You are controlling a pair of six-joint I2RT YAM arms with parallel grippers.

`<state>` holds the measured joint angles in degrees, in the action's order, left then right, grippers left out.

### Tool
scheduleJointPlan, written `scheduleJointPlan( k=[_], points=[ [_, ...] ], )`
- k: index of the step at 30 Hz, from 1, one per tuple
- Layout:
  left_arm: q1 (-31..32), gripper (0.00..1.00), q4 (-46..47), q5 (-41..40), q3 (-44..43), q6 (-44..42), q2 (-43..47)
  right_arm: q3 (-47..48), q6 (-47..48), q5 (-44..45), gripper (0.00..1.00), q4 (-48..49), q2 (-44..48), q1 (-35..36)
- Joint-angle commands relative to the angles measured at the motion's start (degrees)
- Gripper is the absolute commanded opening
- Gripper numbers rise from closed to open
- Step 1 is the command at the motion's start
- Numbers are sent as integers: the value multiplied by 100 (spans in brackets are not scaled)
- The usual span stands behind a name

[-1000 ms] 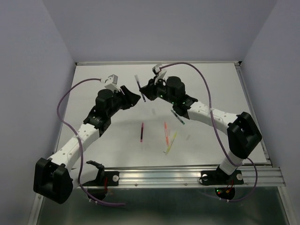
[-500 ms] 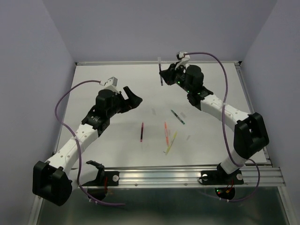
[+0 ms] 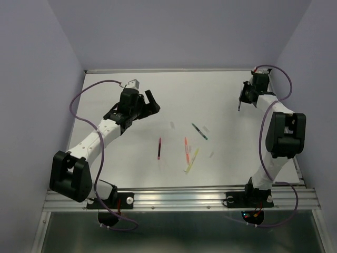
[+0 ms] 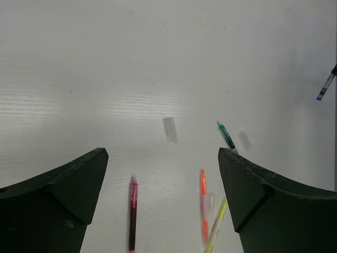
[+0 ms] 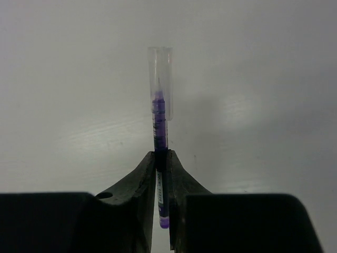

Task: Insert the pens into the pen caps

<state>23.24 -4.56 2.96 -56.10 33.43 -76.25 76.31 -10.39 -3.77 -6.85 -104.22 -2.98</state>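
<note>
Probably a lab: walled white table (image 3: 210, 95).

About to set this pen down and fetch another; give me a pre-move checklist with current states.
1. Clear cap over purple pen tip: ok.
2. Right gripper fingers clamped on that pen: ok.
3. Left gripper open, empty: ok.
4. Maroon pen lying apart from the others: ok.
5. Orange pen and yellow pen separated: cannot tell, their near ends converge.
6. Loose cap in view: ok.
</note>
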Motion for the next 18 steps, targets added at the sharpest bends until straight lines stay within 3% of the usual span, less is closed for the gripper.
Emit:
scheduleJointPlan(
  k=[1, 11, 17, 18],
  points=[
    [-4, 99, -203, -94, -515, -363, -232, 296, 659, -36, 4, -957, -282, -140],
    [-13, 99, -239, -59, -552, -539, -689, 964, 978, 552, 9, -1749, -1451, -396],
    [-13, 99, -186, 73, -560, -530, -751, 894, 969, 570, 47, -1741, -1311, -396],
    [-13, 99, -186, 90, -552, -531, -742, 851, 969, 527, 60, -1749, -1259, -396]
  ],
)
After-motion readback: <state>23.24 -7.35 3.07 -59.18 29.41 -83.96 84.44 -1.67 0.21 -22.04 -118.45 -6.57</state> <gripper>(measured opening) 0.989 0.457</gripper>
